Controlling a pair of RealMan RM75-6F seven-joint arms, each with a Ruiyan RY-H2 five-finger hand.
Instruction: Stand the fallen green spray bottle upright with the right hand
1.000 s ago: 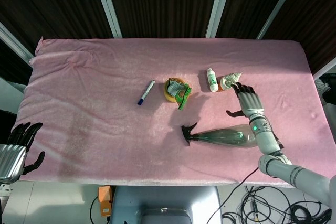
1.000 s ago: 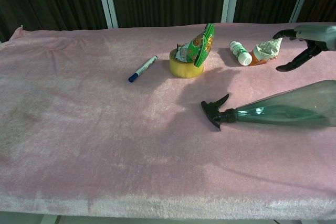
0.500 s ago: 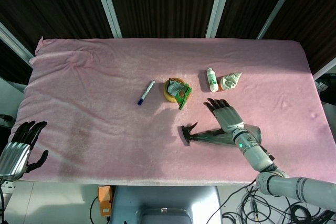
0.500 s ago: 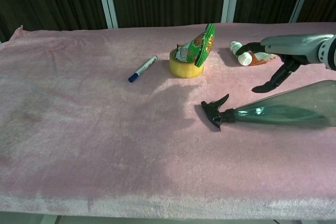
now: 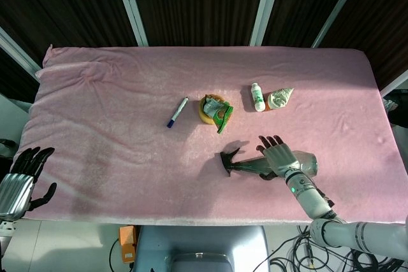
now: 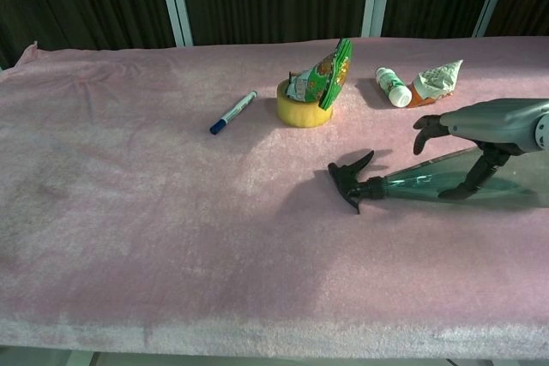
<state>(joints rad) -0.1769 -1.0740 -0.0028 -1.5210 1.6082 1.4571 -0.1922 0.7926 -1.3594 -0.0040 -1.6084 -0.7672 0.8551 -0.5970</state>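
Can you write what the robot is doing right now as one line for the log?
right hand over green spray bottle, fingers spread, no grip seen | bottle lying on pink cloth | left hand off table, idle

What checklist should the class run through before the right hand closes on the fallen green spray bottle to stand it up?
1. Green spray bottle lying on its side, black nozzle toward the table's middle: ok.
2. Right hand positioned over the bottle's body with fingers spread: ok.
3. Firm grip on the bottle: not ok, fingers not closed around it.
4. Thumb contact with the bottle: cannot tell.
5. Space around the bottle: ok, the tape roll and small white bottle lie apart from it.
6. Left hand off the table at its left edge: ok.
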